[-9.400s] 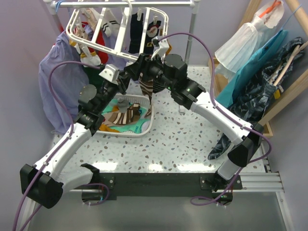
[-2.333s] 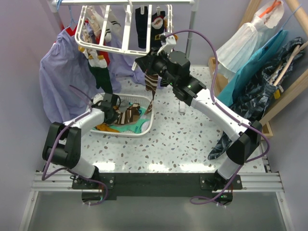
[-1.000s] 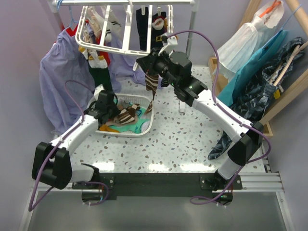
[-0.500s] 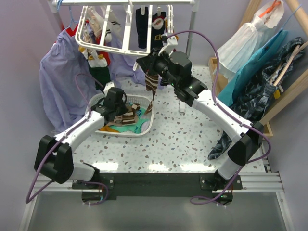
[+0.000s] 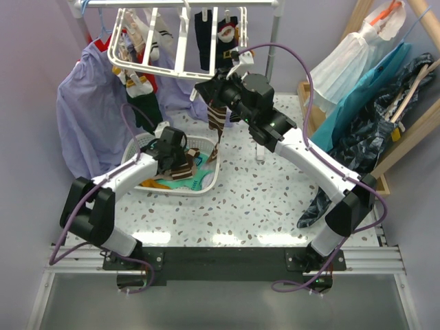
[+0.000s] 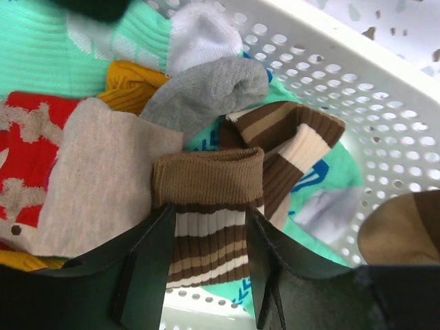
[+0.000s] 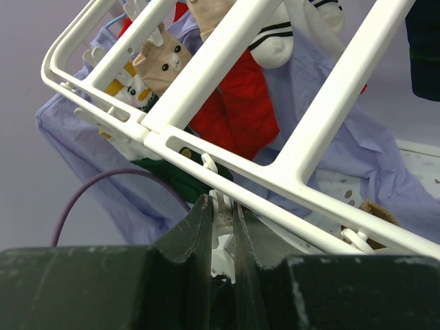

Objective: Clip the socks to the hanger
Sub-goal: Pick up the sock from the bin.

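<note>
Left jaws parted astride striped sock (image 6: 207,218), right jaws pinching hanger clip (image 7: 220,206), speckled table (image 5: 261,199), lilac wall (image 5: 27,41)

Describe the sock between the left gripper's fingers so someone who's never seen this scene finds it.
Find the white slotted basket on the left half of the table, under the left gripper. In its pile, take the sock lying between the two black fingers. It alone has a plain tan-brown ribbed cuff above thin cream and brown stripes; the striped sock beside it has broader bands.
</note>
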